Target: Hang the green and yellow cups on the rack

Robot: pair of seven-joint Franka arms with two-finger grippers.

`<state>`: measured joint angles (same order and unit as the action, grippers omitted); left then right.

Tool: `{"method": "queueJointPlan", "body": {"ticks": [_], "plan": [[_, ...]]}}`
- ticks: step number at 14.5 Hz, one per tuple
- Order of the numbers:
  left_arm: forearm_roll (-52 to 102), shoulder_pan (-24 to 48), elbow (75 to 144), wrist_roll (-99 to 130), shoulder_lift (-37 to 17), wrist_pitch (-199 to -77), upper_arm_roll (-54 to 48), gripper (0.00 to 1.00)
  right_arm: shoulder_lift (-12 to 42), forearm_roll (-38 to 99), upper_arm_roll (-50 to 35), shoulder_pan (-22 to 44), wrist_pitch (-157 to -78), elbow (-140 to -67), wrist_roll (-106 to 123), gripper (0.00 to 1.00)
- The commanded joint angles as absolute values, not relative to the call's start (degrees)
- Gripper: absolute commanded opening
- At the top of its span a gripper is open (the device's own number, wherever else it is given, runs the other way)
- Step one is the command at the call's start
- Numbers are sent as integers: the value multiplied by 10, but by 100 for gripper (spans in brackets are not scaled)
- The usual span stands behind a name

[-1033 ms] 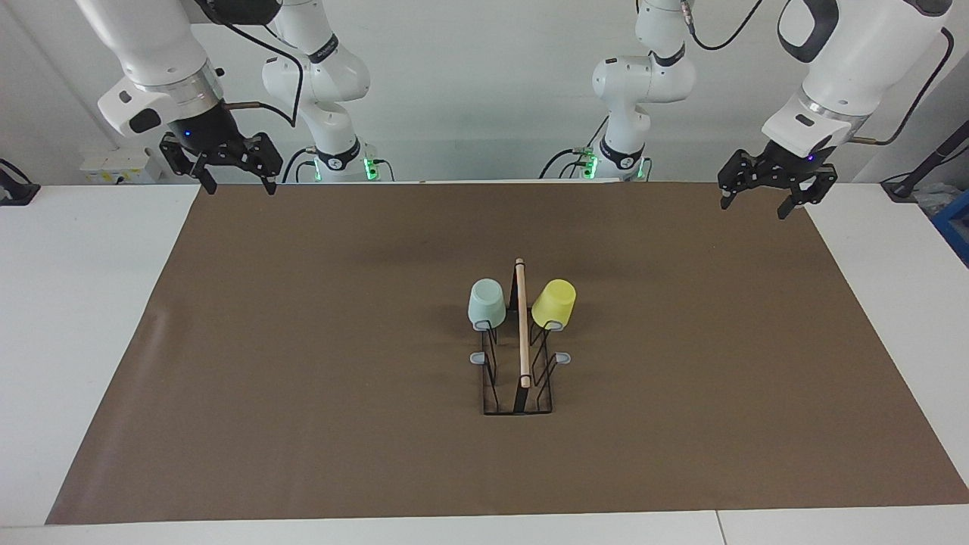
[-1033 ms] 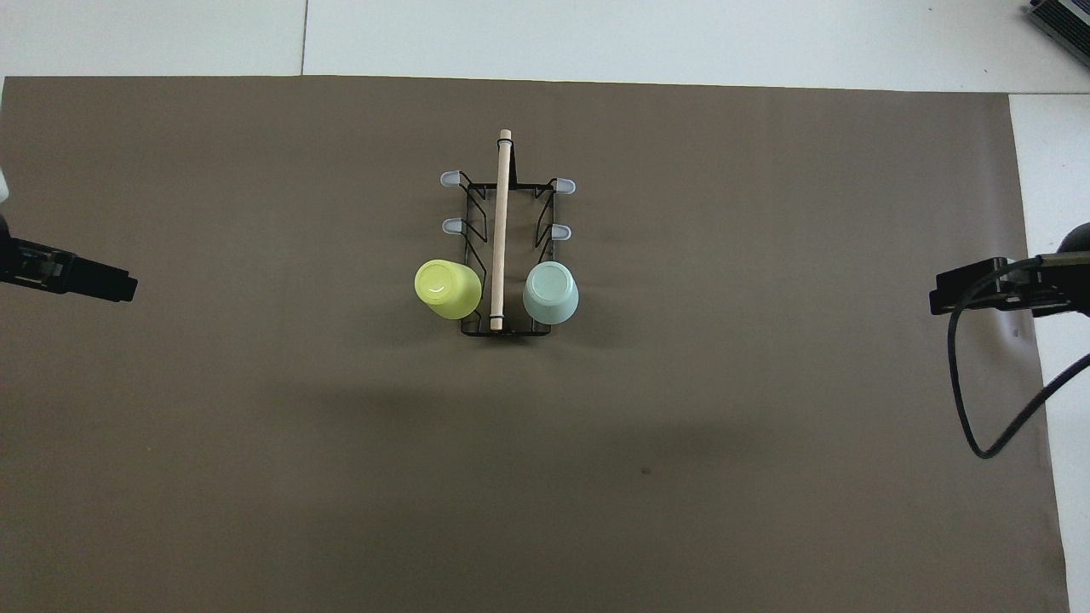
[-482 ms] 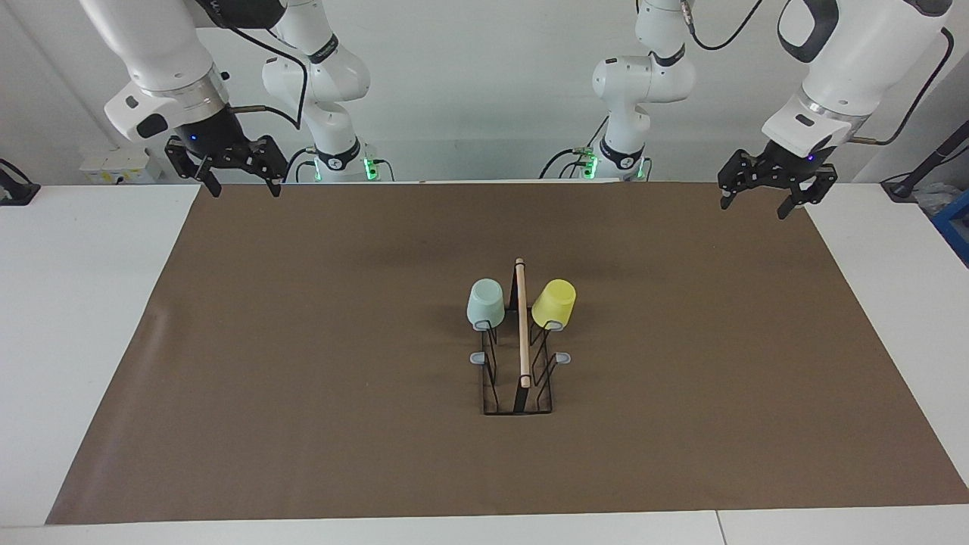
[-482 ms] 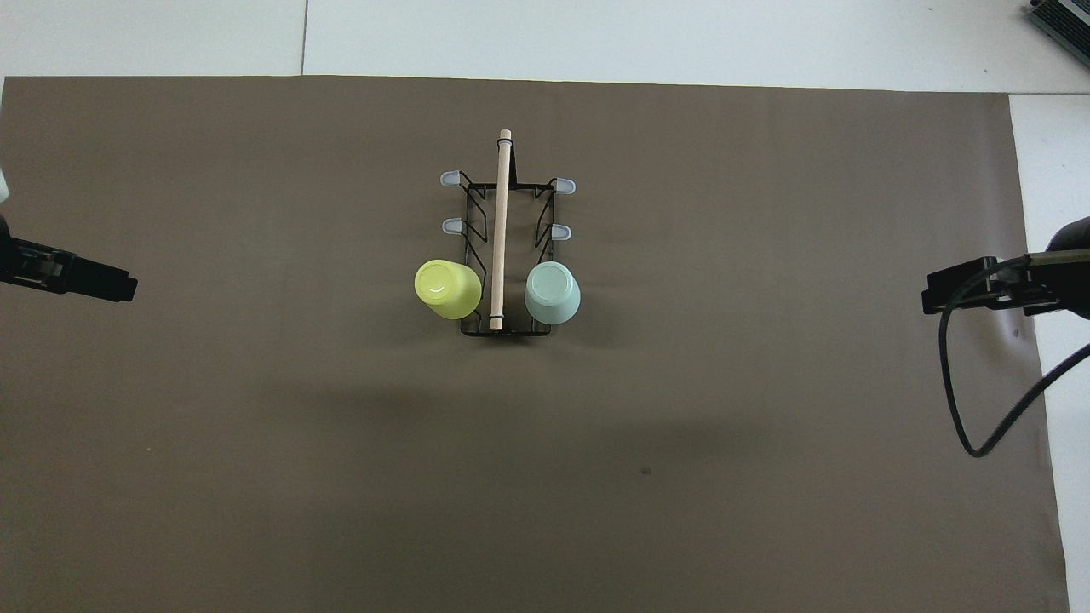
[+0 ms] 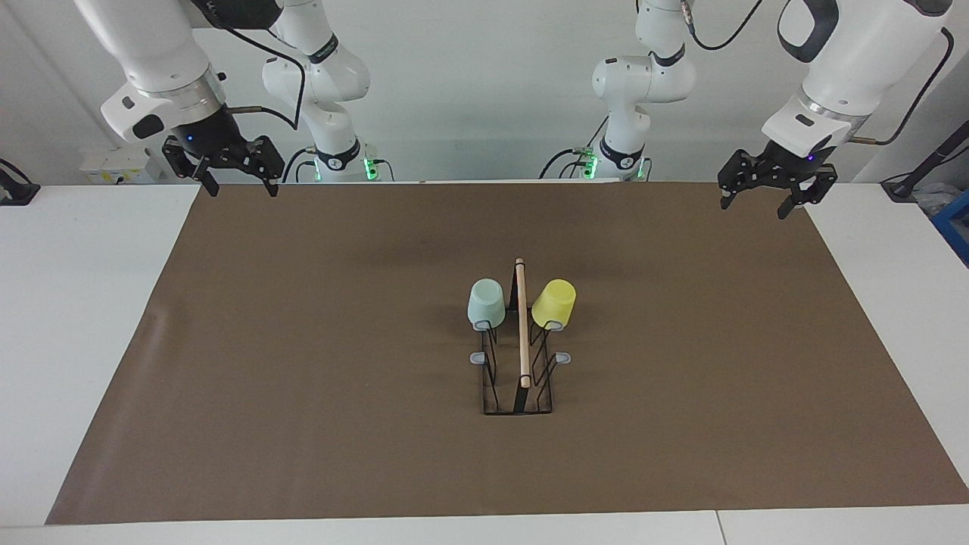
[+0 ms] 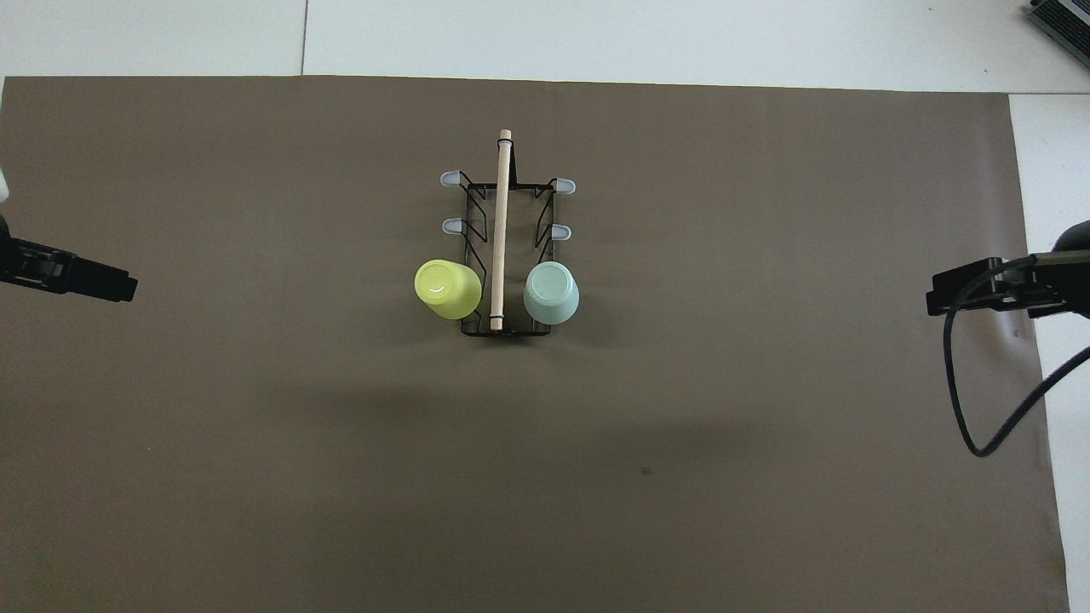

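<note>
The black wire rack (image 5: 522, 397) with its wooden rod (image 5: 522, 325) stands mid-mat; it also shows in the overhead view (image 6: 470, 204). The mint green cup (image 5: 485, 303) hangs upside down on the peg nearest the robots on the right arm's side, also seen from overhead (image 6: 551, 292). The yellow cup (image 5: 553, 303) hangs the same way on the left arm's side (image 6: 447, 289). My right gripper (image 5: 242, 189) is open and empty, raised over the mat's corner by its base. My left gripper (image 5: 755, 207) is open and empty over the mat's other corner by the robots.
A brown mat (image 5: 303, 363) covers the white table (image 5: 76, 303). Free grey-blue pegs (image 5: 478, 357) stick out from the rack's sides farther from the robots. Only the grippers' tips show in the overhead view, left gripper (image 6: 119, 285) and right gripper (image 6: 941, 294).
My right gripper has stayed in about the same place near its corner of the mat. The left arm, the cups and the rack have not moved.
</note>
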<state>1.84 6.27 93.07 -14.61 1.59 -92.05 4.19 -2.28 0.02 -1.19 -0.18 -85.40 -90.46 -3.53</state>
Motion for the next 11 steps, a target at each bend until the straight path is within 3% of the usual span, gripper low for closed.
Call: {"method": "queueJointPlan", "body": {"ticks": [1,11], "plan": [[21,63,925,-139,20,-908,42,100,-18,-18,-16,-5,-846,-901,-30,100],[21,63,925,-139,19,-908,42,100,-23,-10,-9,-5,-844,-907,-39,100]]}}
